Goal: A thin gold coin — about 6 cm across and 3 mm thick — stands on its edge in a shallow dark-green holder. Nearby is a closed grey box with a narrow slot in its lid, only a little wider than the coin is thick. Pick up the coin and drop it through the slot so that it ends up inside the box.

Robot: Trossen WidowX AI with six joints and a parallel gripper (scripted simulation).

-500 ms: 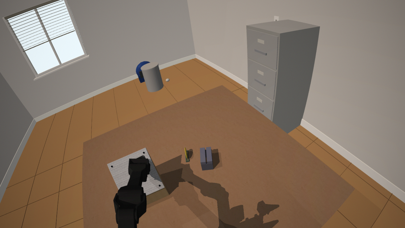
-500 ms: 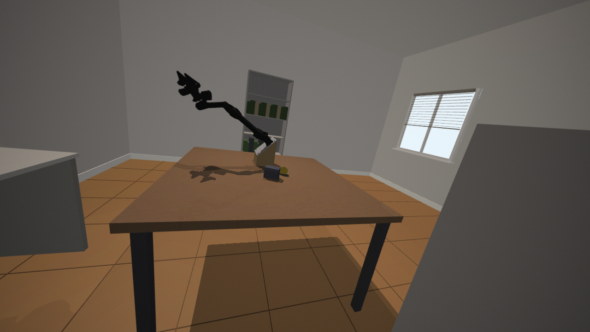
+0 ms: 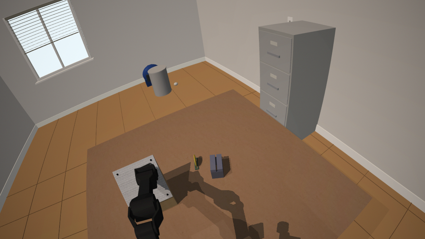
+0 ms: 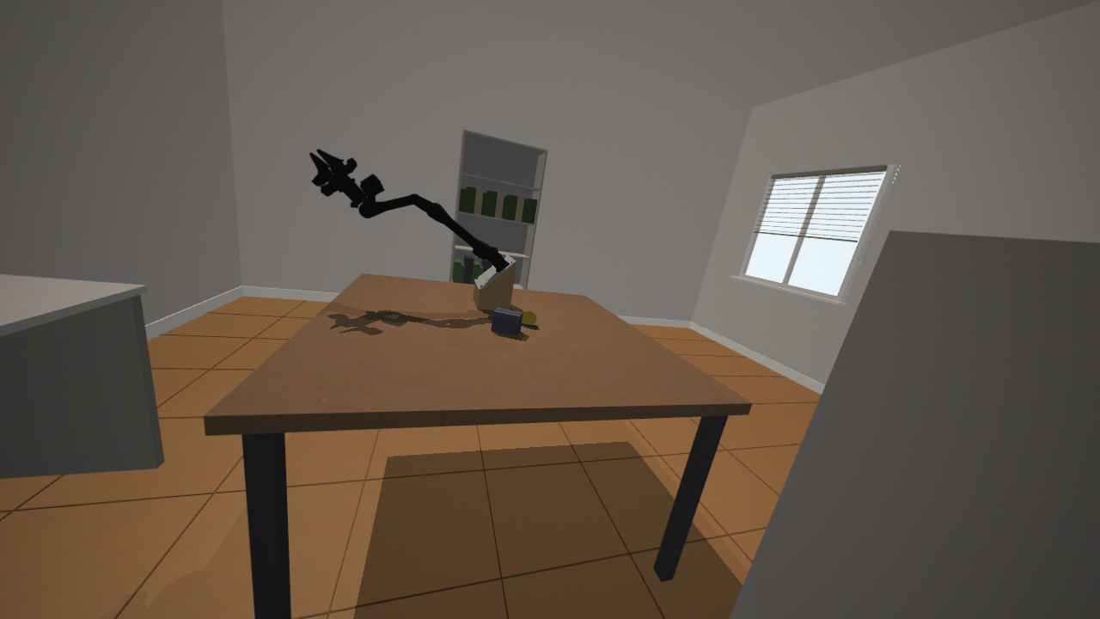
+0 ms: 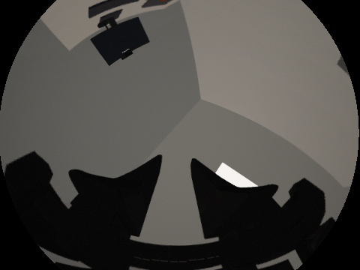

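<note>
We see the black end effector point(image 4: 321, 162) raised high over the brown wooden counter point(image 4: 430, 369), fingers partly closed on nothing, further right the thin gold coin point(image 3: 194, 160) upright in its dark-green holder point(image 3: 196, 167), beside the closed grey slotted box point(image 3: 216, 166).

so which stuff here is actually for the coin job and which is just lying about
For the job:
- gold coin, on edge in its green holder
- grey box with the slot, beside it
- gripper, raised high, holding nothing

Just around:
- filing cabinet
- grey bin on the floor
- bookshelf
- window
</note>
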